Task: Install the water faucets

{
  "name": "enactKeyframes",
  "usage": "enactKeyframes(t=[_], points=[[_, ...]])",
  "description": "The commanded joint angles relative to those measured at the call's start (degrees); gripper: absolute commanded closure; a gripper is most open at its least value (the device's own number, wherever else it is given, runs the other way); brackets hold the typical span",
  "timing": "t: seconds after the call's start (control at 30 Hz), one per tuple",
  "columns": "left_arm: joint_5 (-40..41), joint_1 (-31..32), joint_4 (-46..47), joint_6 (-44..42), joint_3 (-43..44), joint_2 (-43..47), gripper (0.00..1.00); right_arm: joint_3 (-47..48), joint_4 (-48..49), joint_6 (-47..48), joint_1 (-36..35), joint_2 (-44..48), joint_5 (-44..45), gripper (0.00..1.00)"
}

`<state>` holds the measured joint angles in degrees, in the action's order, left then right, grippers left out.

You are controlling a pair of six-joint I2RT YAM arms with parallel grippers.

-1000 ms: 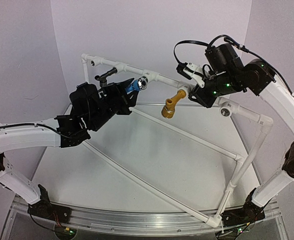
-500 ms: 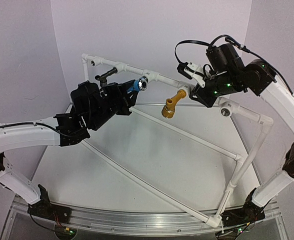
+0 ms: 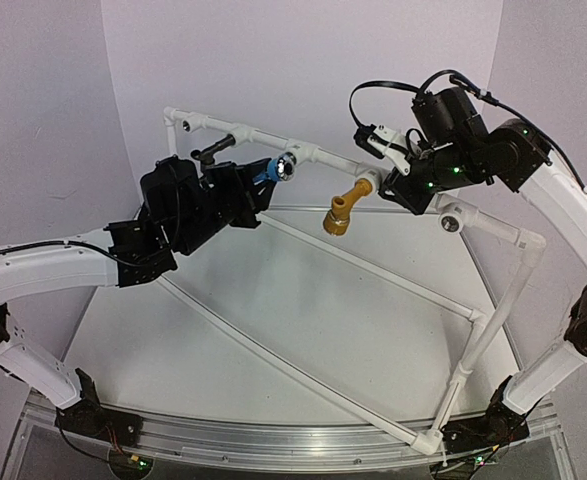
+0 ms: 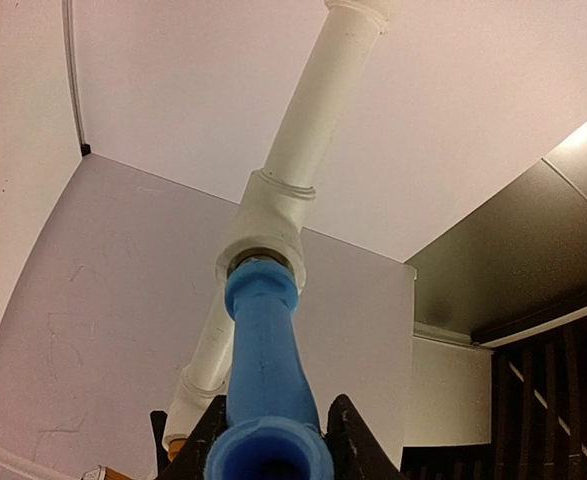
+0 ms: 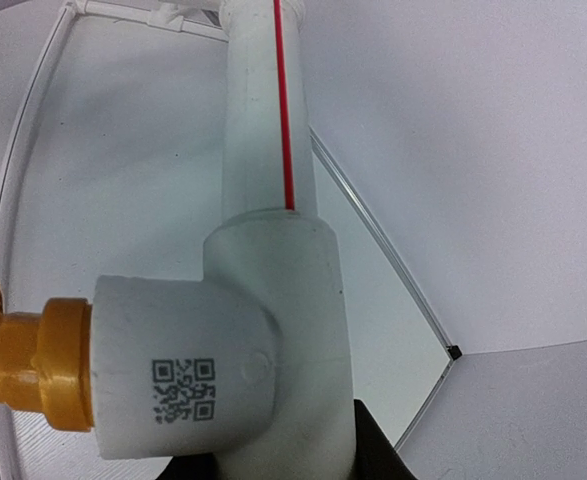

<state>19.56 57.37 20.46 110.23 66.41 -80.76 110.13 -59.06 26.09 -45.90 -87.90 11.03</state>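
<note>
Lavender walls, white table (image 3: 353,320) | left gripper (image 3: 254,189) pinches blue faucet (image 4: 263,350), upper centre, nose in socket | right gripper (image 3: 388,190) clamps white tee (image 5: 263,330) carrying yellow faucet (image 3: 341,210) | I judge faucet light, rigid, slick; I'd grip its body.

Twin white-and-black arms
Left arm (image 3: 43,275) and right arm (image 3: 571,215): glossy white shells, black joints and bases, black left pincer (image 4: 270,445) and right pincer (image 5: 278,455), green lights (image 3: 443,172) by the right wrist, black cable (image 3: 378,88) looping above it.
</note>
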Motion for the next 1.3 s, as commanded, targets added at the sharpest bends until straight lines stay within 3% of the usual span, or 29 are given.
enactKeyframes(t=[0.0, 0.33, 0.6, 0.87, 1.27], points=[[-0.63, -2.28, -3.45, -1.83, 2.88, -0.14, 0.96, -1.51, -3.91, -0.6, -0.29, -1.03, -3.8, 1.0], [-2.38, -3.67, -10.79, -6.57, 4.88, -0.2, 1.0, -1.4, -4.0, -0.6, -0.28, -0.8, -3.94, 1.0], [-3.14, -4.27, -9.91, -11.06, 3.75, -1.31, 1.0, -1.11, -3.91, -0.85, -0.29, -1.13, -4.19, 1.0], [-3.6, -4.7, -10.85, -19.66, 4.61, -2.47, 1.0, -1.12, -3.91, -0.9, -0.3, -1.14, -4.34, 1.0], [-4.35, -4.73, -16.09, -39.5, 9.16, -4.61, 1.0, -1.38, -3.75, -0.86, -0.29, -0.98, -4.25, 1.0]])
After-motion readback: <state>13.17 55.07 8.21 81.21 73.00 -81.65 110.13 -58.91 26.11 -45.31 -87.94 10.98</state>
